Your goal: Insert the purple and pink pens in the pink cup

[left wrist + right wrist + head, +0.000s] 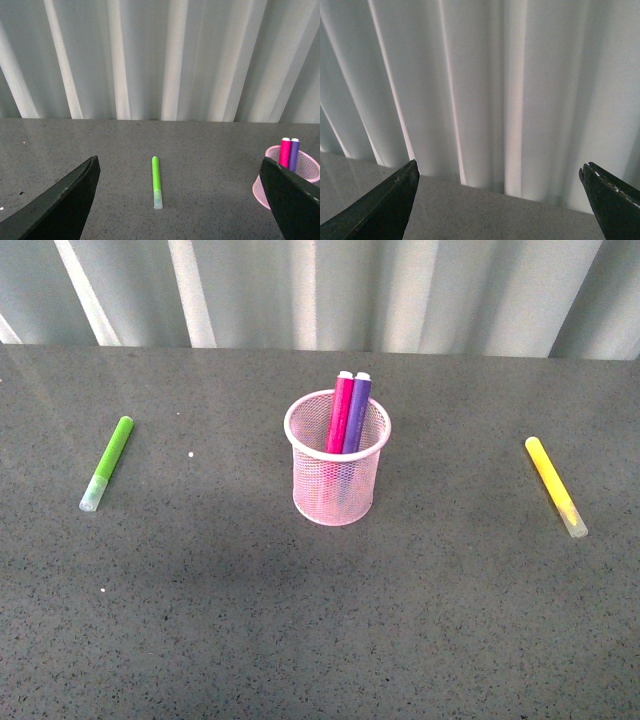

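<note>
The pink cup [337, 472] stands upright at the middle of the grey table. The magenta-pink pen [340, 412] and the purple pen [357, 414] stand side by side inside it, leaning on its far rim. In the left wrist view the cup [294, 175] with the pink pen [284, 151] and the purple pen [294, 153] shows behind one finger. My left gripper [179, 200] is open and empty, above the table. My right gripper [499, 200] is open and empty, facing the curtain. Neither arm shows in the front view.
A lime-green pen [107, 462] lies on the table left of the cup; it also shows in the left wrist view [157, 181]. A yellow pen [555, 484] lies to the right. A white pleated curtain [320, 290] hangs behind the table's far edge.
</note>
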